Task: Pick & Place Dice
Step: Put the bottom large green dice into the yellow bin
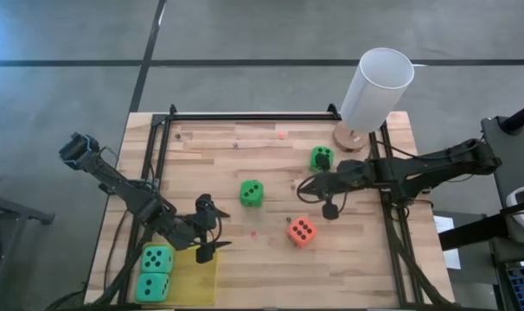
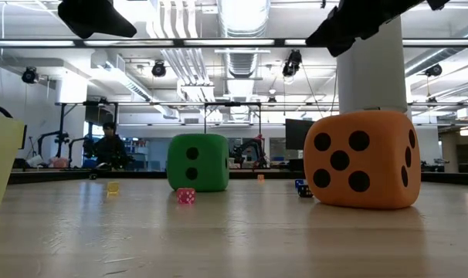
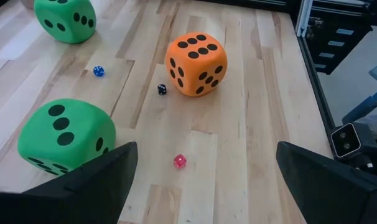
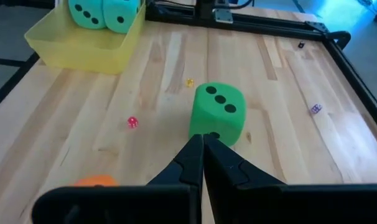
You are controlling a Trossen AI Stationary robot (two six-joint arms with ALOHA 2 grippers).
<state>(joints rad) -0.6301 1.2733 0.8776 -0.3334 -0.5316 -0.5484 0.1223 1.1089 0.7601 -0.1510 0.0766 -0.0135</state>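
Nearest, two teal dice [image 1: 155, 273] sit in the yellow tray [image 1: 197, 278]; the left claw [image 1: 207, 227] hangs beside it, spread wide and empty. Mid-surface lie a green die [image 1: 252, 193] and the orange die [image 1: 301, 231], light, soft foam by the look, best pinched across flat faces. The right claw [image 1: 316, 196], pressed together, hovers between them. Farther, another green die [image 1: 322, 158] sits near the white cylinder [image 1: 376, 89]. No writing shows.

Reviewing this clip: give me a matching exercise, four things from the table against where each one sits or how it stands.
Things:
1. teal dice
2. orange-red die
3. left gripper
4. right gripper

States:
A. fingers shut, over the wood between the two green dice
B. lying in the yellow tray
C. fingers open, at the tray's edge
D. on bare wood, nearer the right arm

Pairs: 1-B, 2-D, 3-C, 4-A
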